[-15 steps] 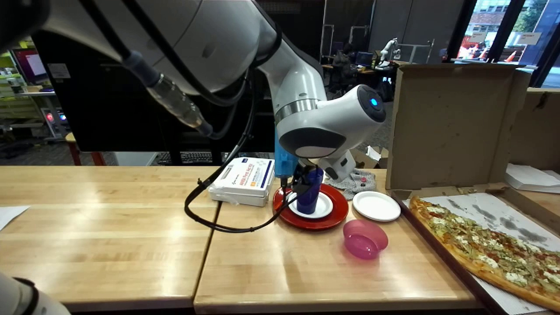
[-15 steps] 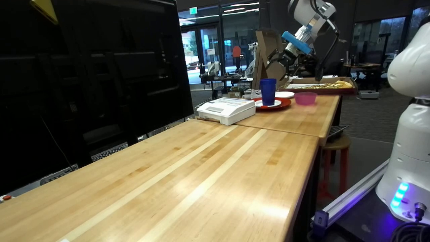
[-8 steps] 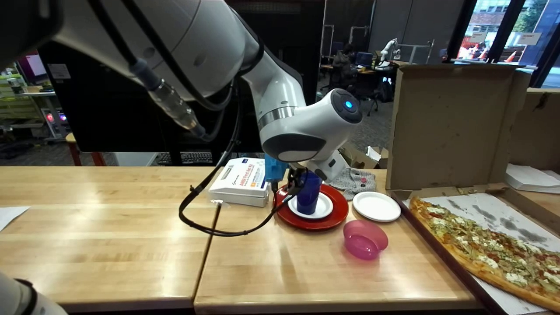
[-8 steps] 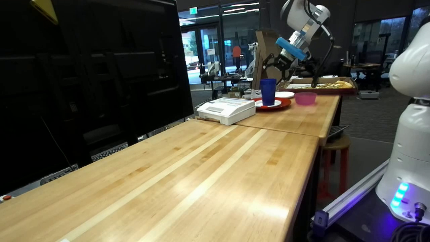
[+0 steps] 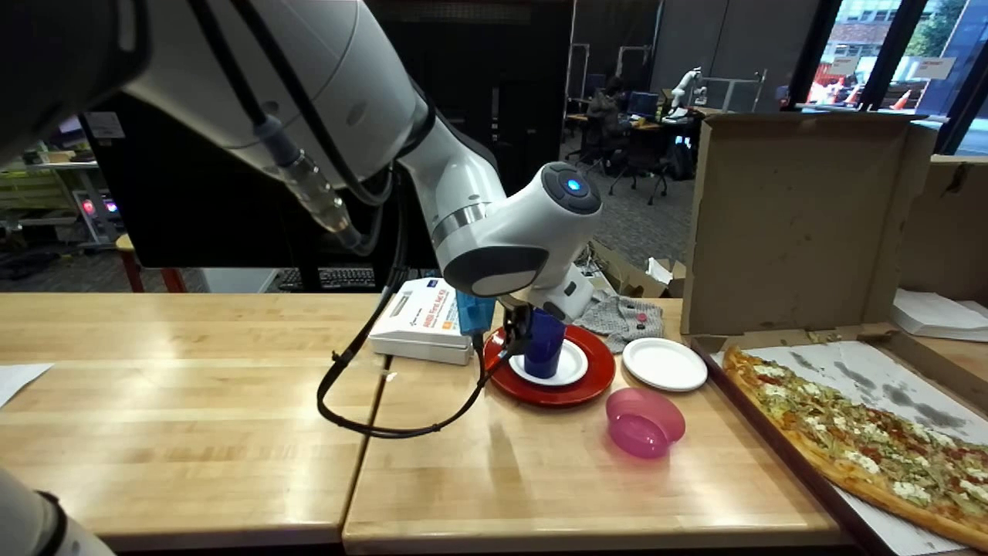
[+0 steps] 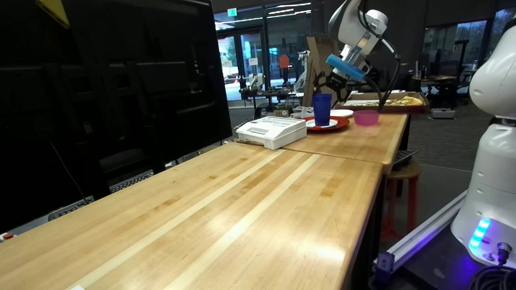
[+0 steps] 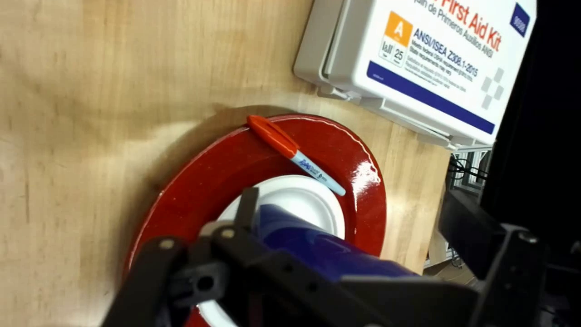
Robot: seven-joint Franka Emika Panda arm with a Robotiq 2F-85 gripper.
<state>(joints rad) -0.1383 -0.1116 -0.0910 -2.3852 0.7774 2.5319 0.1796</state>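
Jaws further down, wide apart near cup (image 6: pixel 322 109)

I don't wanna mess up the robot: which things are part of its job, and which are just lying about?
Probably part of the job, nearest the open gripper:
blue cup
marker on the red plate
white plate under the cup

Probably just lying about:
first aid kit
pink bowl
lone white plate
pizza

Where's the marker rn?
In the wrist view, the marker is near centre: it lies on the red plate, capped end at the rim, between the white plate under the cup and the first aid kit at upper right.
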